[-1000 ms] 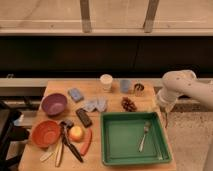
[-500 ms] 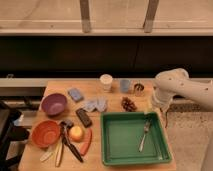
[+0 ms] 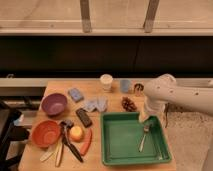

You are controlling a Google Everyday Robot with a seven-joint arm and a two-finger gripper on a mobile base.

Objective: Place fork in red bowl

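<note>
Fork (image 3: 144, 138) is lying flat in the green tray (image 3: 115, 150), right half, tines apparently at the back end. That's well apart from the red bowl (image 3: 46, 133) over at the table's (image 3: 60, 90) left side. Gripper (image 3: 145, 118) hangs just above the tines end; open or closed, we can't tell. We'd guess light, stiff, slick metal, so pinch across the slim handle near its middle. Count: one fork, one red bowl, one purple bowl (image 3: 54, 104), one tray, one white cup (image 3: 106, 81), one blue cup (image 3: 126, 86).
</note>
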